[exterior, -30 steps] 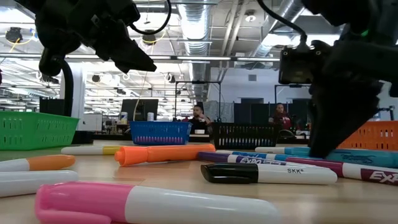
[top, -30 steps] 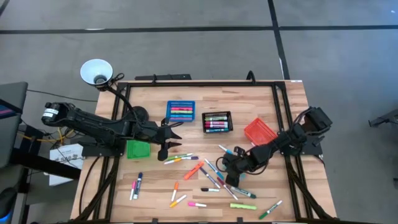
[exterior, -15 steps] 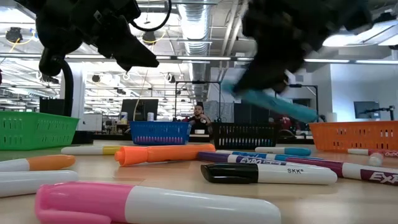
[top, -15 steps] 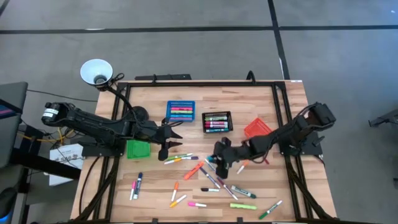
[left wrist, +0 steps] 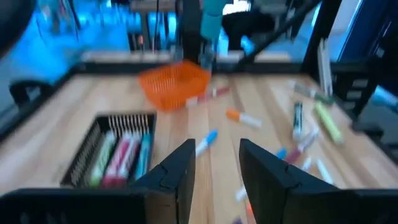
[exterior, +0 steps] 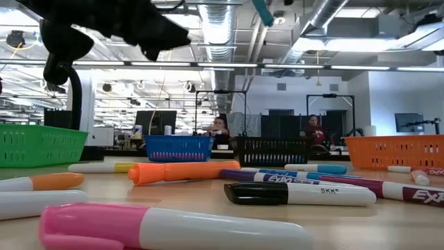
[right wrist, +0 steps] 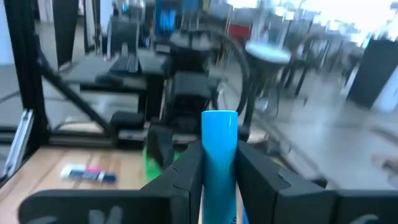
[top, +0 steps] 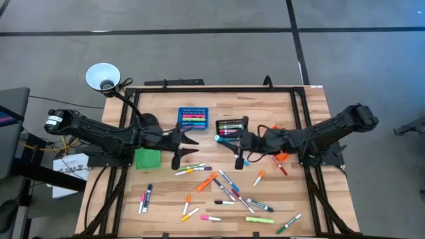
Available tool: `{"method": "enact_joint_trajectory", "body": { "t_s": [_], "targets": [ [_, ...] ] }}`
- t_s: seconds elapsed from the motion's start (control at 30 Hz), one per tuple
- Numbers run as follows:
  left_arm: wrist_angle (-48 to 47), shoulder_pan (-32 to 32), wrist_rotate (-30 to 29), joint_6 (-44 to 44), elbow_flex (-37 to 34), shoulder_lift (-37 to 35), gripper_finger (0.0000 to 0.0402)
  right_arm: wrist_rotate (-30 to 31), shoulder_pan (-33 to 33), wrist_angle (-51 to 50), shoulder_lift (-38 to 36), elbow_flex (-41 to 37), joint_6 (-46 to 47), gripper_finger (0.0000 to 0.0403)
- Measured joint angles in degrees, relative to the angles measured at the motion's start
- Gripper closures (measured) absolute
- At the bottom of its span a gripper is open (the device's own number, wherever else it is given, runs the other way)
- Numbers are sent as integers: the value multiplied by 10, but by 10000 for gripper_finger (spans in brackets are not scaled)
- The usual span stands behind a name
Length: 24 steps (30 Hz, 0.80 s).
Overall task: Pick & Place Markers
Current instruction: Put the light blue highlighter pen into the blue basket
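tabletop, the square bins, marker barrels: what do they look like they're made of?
Table: looks like pale wood, visible grain and plank seams, matte.
Blue bin, black bin: probably moulded plastic, lattice walls, solid colour.
Black-capped marker: likely plastic, smooth white barrel with printing, slight sheen.

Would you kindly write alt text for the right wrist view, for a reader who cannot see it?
The right gripper holds a light blue marker upright between its dark jaws, lifted above the wooden table. Beyond it lie a green bin and a stray marker, with a blurred room behind.
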Motion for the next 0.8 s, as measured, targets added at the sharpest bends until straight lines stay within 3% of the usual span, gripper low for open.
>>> {"method": "enact_joint_trajectory", "body": {
  "t_s": [0.23,0.57,0.8],
  "targets": [
    [50,0,0,4,0,0,281,-65,-35,142,69,0,-14,333],
    [63,0,0,27,0,0,281,-93,-76,392,215,2,-12,332],
    [63,0,-23,30,0,0,281,-100,-82,384,272,55,1,332]
  ]
}}
